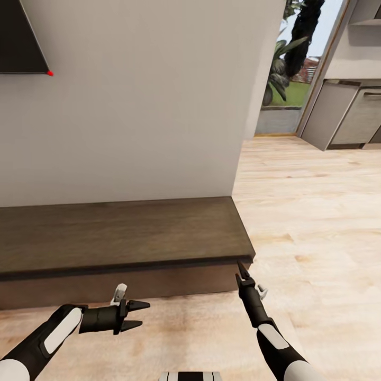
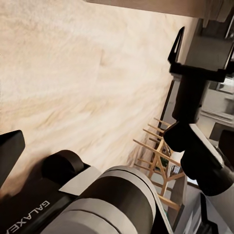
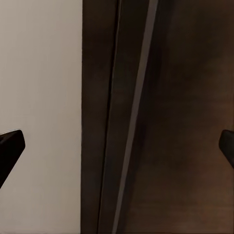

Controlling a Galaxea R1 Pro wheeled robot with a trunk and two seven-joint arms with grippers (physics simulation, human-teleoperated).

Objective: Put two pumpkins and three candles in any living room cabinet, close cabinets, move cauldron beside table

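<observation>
Black TV corner point(image 1: 18, 37) on grey wall point(image 1: 148, 100), high and left of both claws; doorway with garden plants point(image 1: 288, 58) far ahead-right of right claw; grey kitchen units point(image 1: 349, 114) beyond; wooden chair point(image 2: 158, 163) past right claw

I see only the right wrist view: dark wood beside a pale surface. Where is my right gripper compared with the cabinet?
Observer: In the head view, the right gripper is at the right end of the cabinet, with its tips near the top front edge.
Operator: And where is the left one?
Observer: The left gripper hangs over the floor in front of the cabinet's front face. Its jaws are open and point toward the right arm.
</observation>
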